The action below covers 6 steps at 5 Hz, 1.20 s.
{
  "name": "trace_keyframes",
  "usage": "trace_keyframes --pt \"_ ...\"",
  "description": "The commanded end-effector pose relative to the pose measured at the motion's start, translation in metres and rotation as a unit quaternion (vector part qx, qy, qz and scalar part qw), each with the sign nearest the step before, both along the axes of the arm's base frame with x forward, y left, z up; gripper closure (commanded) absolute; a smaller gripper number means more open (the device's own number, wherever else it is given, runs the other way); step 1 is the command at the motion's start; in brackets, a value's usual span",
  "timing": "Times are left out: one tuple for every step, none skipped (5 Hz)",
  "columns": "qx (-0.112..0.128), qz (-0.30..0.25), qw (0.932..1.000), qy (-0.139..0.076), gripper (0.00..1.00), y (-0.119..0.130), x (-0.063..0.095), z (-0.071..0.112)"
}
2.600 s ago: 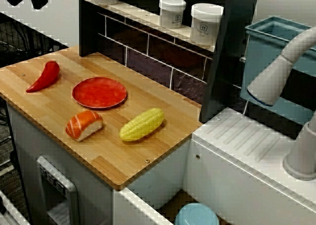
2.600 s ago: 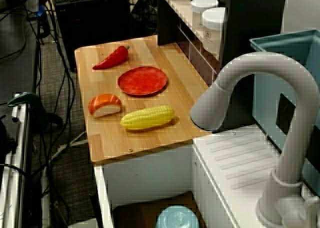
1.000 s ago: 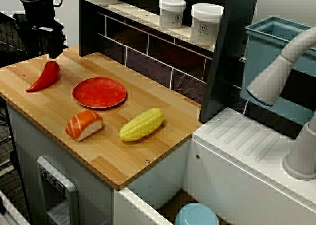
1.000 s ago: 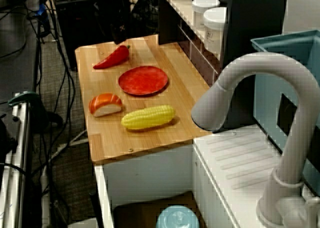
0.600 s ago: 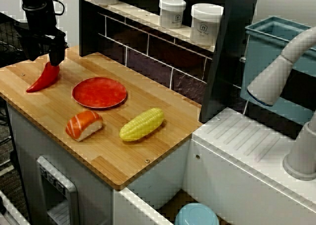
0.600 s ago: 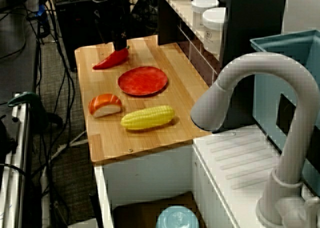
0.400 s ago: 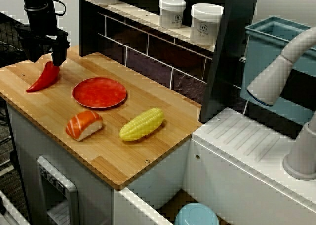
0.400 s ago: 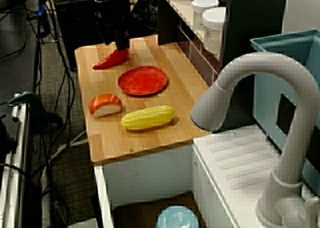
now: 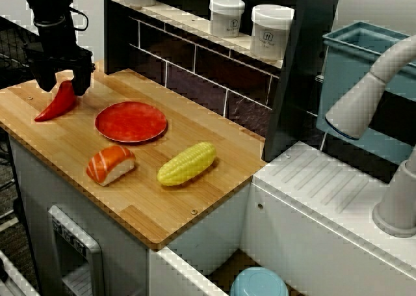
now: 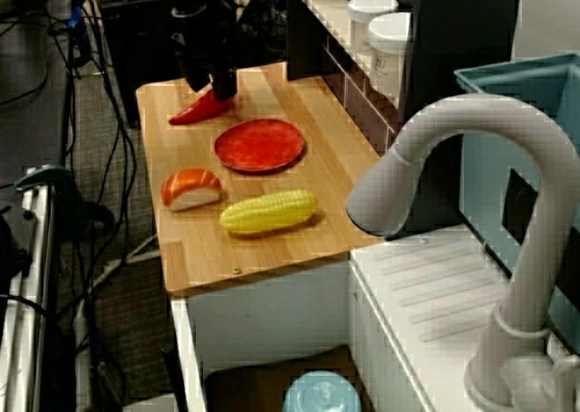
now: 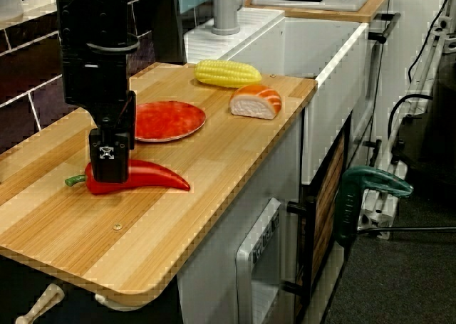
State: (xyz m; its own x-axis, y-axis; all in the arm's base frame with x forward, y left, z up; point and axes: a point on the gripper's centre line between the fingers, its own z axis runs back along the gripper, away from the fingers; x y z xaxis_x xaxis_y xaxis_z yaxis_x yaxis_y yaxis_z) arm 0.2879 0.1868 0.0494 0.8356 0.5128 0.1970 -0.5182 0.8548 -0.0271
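- Black tool (image 9: 64,82) hung at the upper left of the frame, jaws spread wide astride the stem end of the glossy red chilli pepper (image 9: 55,106).
- That pepper lay on the wooden bench (image 9: 162,205), just left of the round red plate (image 9: 130,121).

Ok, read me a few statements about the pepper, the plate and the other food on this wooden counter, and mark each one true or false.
1. The gripper is down at the stem end of the red pepper, with a finger on each side. True.
2. The red plate holds the corn. False: the plate is bare, and the corn lies on the wooden counter.
3. The salmon sushi lies beside the corn without touching it. True.
4. The red pepper is lifted clear of the counter. False: it lies flat on the wood.
5. White jars stand on the shelf behind the counter. True.
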Motion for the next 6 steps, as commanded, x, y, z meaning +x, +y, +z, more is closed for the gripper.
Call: trace_keyframes --pt "0.019 0.017 0.9994 -0.024 0.00 0.005 0.003 0.008" --pt "0.021 0.022 0.9991 -0.029 0.00 0.008 0.005 0.006" --pt "0.018 0.030 0.9988 -0.034 0.00 0.010 0.005 0.007" --pt "0.018 0.027 0.9990 -0.031 0.00 0.006 0.001 0.003" --pt "0.023 0.026 0.9991 -0.023 0.00 0.006 0.002 -0.005" --pt "0.028 0.027 0.9990 -0.023 0.00 0.006 0.004 -0.009"
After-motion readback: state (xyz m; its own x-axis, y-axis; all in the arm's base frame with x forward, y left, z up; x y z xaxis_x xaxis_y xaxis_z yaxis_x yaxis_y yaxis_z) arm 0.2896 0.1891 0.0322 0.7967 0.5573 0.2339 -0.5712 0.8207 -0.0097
